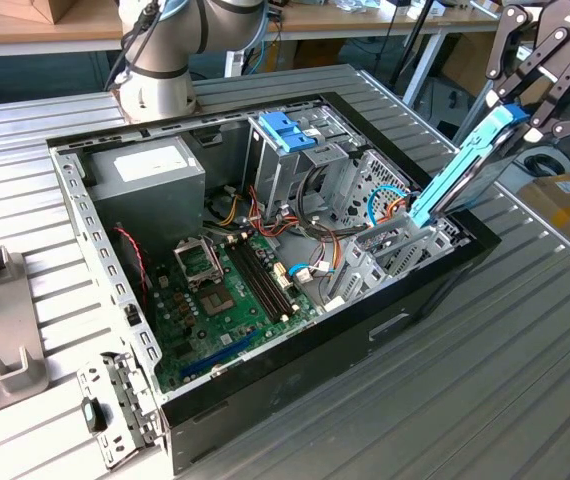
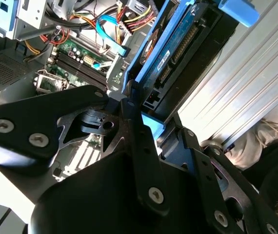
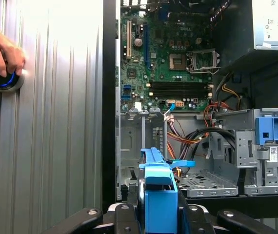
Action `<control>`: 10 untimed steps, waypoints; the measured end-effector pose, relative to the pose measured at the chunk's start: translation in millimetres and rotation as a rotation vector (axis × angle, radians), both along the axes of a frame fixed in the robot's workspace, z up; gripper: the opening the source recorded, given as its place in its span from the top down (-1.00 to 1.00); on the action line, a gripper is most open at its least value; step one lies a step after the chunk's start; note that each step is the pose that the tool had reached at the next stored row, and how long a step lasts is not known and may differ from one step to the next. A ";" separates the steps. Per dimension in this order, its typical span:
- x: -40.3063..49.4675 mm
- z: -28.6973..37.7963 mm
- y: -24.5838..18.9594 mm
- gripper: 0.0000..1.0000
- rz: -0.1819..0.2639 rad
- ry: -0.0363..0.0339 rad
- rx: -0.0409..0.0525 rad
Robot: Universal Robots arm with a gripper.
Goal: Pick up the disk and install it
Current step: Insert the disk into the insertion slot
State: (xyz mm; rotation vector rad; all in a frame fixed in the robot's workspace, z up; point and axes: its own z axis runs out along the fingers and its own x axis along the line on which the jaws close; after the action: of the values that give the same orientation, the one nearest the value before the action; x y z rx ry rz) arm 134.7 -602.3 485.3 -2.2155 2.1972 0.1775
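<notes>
Light-blue plastic frames the disk (image 1: 462, 165), which in the exterior view hangs steeply tilted at that view's right. Its upper end is clamped in the gripper (image 1: 521, 112) and its lower end dips into the drive bay corner of the open computer case (image 1: 265, 385) on the ribbed metal tabletop (image 1: 445, 400). The grey power supply (image 1: 145, 175) and the green motherboard (image 1: 235, 290) lie well apart from it. In the second wrist view the disk's blue circuit-board underside faces the camera, and the black fingers (image 2: 134, 126) are closed on the carrier end just above the case's edge. In the first wrist view the disk is seen edge-on, with the fingers pressed against both sides of the blue frame and no gap showing. A person's hand (image 3: 2, 46) rests on a round knob (image 3: 5, 80) on the tabletop beside the case. By its looks the disk is stiff, dense for its size and sensitive to knocks. The plastic frame edges are the safer place to hold, since the bare board and connector should not be squeezed.
</notes>
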 end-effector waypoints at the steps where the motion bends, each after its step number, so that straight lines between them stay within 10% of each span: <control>1: -0.5 -0.1 0.0 0.26 0.000 0.0000 0.0001; 10: -6.6 -1.7 0.0 0.26 0.000 0.0000 0.0000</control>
State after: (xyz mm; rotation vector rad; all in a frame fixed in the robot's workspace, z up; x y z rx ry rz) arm 128.1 -602.2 483.6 -2.2155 2.1973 0.1775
